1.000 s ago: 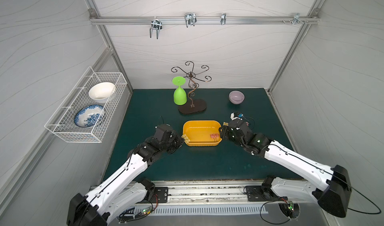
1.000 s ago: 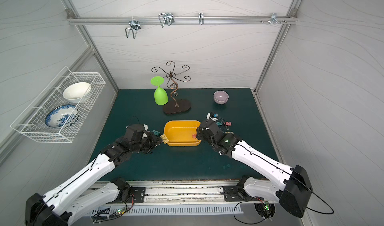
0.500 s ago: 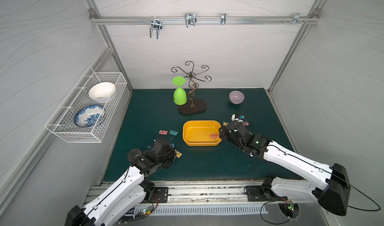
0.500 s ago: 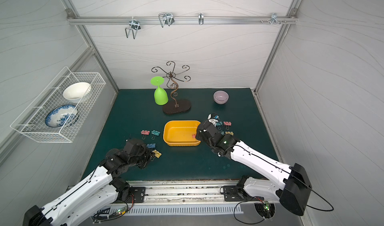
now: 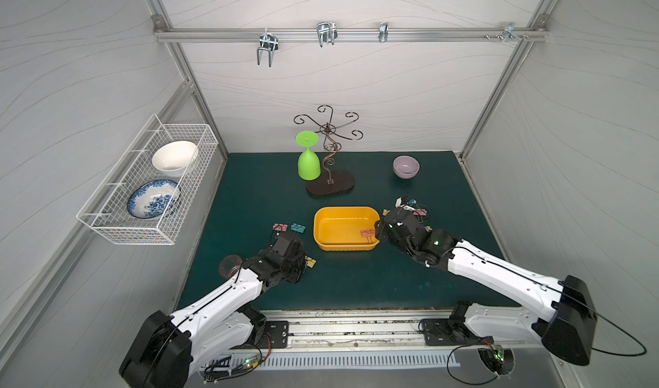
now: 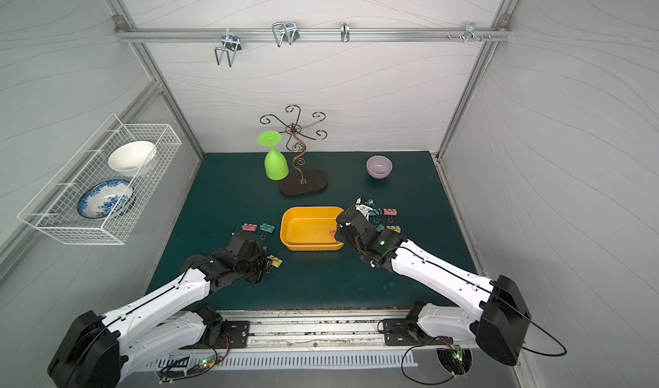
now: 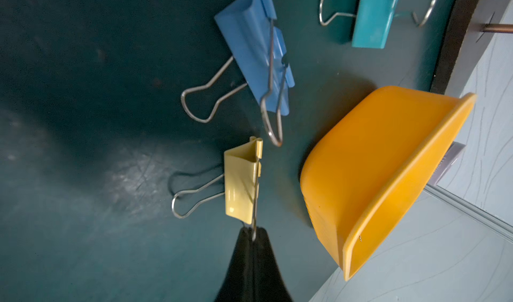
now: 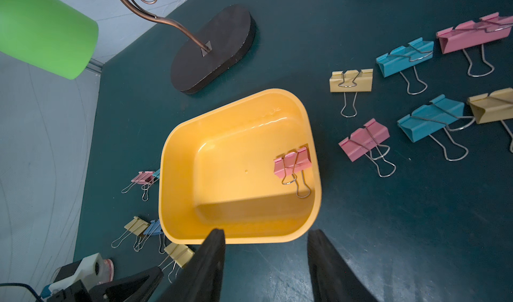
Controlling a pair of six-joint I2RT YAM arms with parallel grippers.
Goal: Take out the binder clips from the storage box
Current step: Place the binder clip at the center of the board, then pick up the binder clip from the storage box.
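The left jaws, shut on a yellow binder clip (image 7: pixel 240 184), have withdrawn toward the tabletop's (image 5: pixel 356 279) front edge; the right jaws, half-open, face the storage box's (image 8: pixel 177 153) one remaining pink clip (image 8: pixel 292 161).

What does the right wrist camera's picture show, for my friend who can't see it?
One pink binder clip lies inside a shallow yellow-orange plastic tub, with the right gripper open near its rim, black fingers apart. More pastel binder clips lie on the dark green mat around it.
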